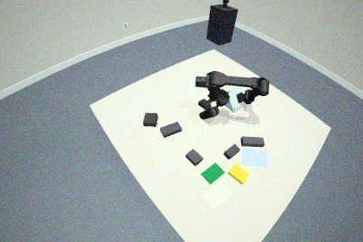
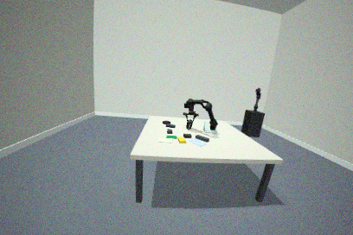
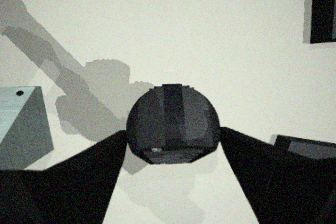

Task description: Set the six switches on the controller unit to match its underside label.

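My gripper (image 3: 173, 134) (image 2: 189, 123) is shut on a dark grey, round-sided unit (image 3: 197, 112) (image 1: 208, 113) (image 2: 189, 125), with one black finger at each side. A darker band runs down the middle of the unit's visible side. A narrow, foreshortened face with a small pale mark shows at its lower edge in the wrist view. The unit appears held above the bench (image 1: 135, 104) (image 2: 162, 153), with shadows beyond it. Its switch positions and label cannot be read in these frames.
A pale blue slanted block (image 1: 236, 103) (image 3: 5, 117) stands beside the gripper. Dark modules (image 1: 150, 119) (image 1: 171, 129) (image 1: 253, 141) lie around the bench. Green (image 1: 213, 173), yellow (image 1: 238, 173), pale blue (image 1: 255, 157) and white (image 1: 217, 196) pieces lie towards the front.
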